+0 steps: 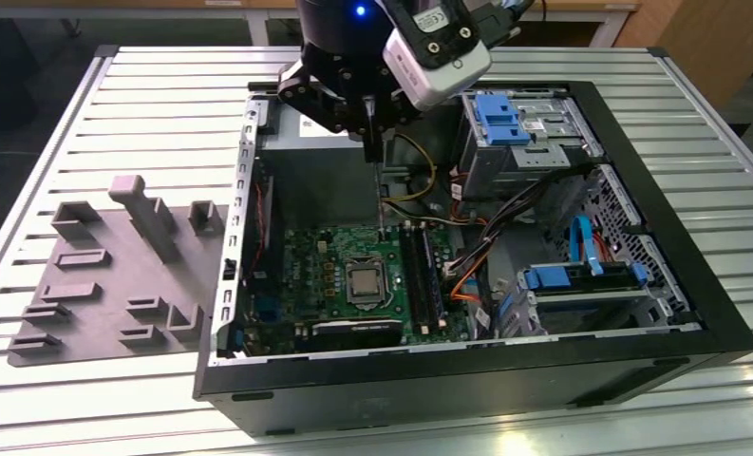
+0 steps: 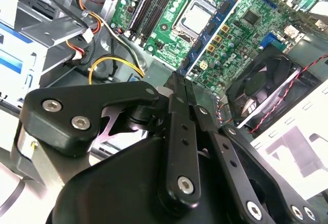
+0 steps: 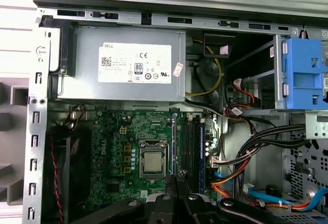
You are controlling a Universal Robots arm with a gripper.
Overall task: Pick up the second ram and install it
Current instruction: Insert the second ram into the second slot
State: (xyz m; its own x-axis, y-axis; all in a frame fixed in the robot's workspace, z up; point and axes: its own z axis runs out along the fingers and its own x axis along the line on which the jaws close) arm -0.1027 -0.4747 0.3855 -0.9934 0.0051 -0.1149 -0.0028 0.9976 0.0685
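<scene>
Second ram point(image 1: 379, 195): thin dark stick hanging upright, lower end near the green motherboard point(image 1: 338, 256), inside the open black case point(image 1: 478, 380).
Claw point(image 1: 373, 150): black fingers pinching the stick's upper end.
Surface: ribbed silvery slat table point(image 1: 148, 95), glossy.
Fixture point(image 1: 110, 275): matte grey moulded block, on the exterior view's left of the case.
Power supply point(image 3: 123, 62): grey sheet-metal box.

Items counted at the one open computer case point(image 1: 478, 389)

One motherboard point(image 1: 307, 266), one processor point(image 1: 365, 283), one power-supply box point(image 3: 123, 39), one fan point(image 2: 259, 88), one fixture tray point(image 1: 91, 323), one end effector point(image 1: 373, 152) and one second ram point(image 1: 378, 195) are seen. Two blue drive brackets are counted, a far bracket point(image 1: 497, 119) and a near bracket point(image 1: 566, 277).
</scene>
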